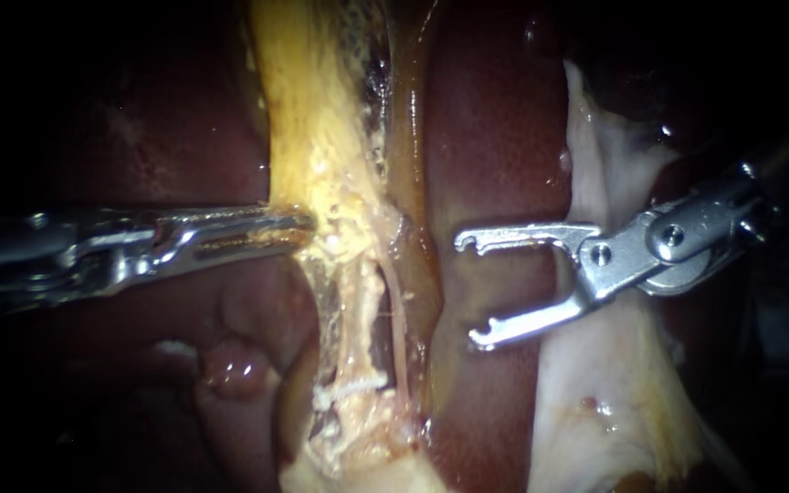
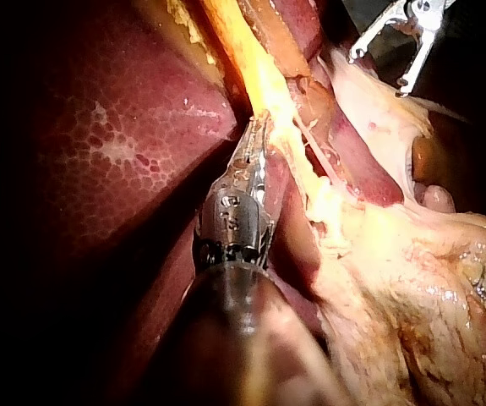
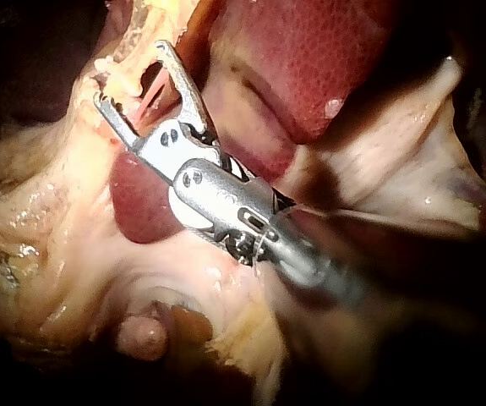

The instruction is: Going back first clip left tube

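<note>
The right instrument [image 1: 473,290] enters the endoscope view from three o'clock; its jaws are spread wide and grip nothing, poised over the dark red liver [image 1: 495,137] and apart from the tubes; a pale membrane [image 1: 595,411] lies under its hinge. The left instrument [image 1: 299,226] comes in from nine o'clock; its jaws are clenched on the edge of the yellow tissue band [image 1: 321,119] that runs down from twelve o'clock (the left wrist view shows the same pinch). Below that hold the band thins into two strands with a dark window between them; the left tube [image 1: 355,315] carries what looks like a white clip [image 1: 351,390] across it toward six o'clock, though the blur there leaves this unsure; the right tube [image 1: 400,319] stands just beside it.
</note>
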Tool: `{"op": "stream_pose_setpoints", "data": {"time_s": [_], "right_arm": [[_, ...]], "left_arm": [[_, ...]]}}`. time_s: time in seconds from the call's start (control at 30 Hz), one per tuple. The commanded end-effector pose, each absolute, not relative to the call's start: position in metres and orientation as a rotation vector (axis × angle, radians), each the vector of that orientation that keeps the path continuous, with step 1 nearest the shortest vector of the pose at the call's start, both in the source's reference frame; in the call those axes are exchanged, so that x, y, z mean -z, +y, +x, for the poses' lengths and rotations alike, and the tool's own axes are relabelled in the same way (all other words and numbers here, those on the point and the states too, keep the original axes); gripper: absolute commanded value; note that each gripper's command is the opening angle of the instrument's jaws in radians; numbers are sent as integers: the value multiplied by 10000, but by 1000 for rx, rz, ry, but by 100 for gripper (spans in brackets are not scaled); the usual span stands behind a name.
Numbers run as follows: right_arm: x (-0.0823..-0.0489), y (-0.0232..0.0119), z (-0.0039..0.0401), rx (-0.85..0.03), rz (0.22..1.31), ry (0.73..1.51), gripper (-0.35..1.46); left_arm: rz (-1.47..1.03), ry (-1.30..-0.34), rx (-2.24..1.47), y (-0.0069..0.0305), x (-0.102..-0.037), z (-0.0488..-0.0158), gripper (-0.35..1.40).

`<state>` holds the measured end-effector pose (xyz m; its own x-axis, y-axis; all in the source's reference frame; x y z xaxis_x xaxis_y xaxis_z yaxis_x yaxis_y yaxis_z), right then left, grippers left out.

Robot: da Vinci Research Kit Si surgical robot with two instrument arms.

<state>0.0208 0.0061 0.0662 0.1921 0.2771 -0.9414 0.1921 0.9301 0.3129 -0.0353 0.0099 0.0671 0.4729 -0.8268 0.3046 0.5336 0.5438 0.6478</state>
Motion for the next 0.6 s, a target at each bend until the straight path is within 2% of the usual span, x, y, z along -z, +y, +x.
{"op": "stream_pose_setpoints", "data": {"time_s": [0.03,0.6], "right_arm": [[-661,62,207,-64,404,1390,60],[-660,63,205,-66,399,1401,60]], "left_arm": [[513,-649,876,99,-671,-353,-35],[515,-642,880,99,-671,-354,-35]]}}
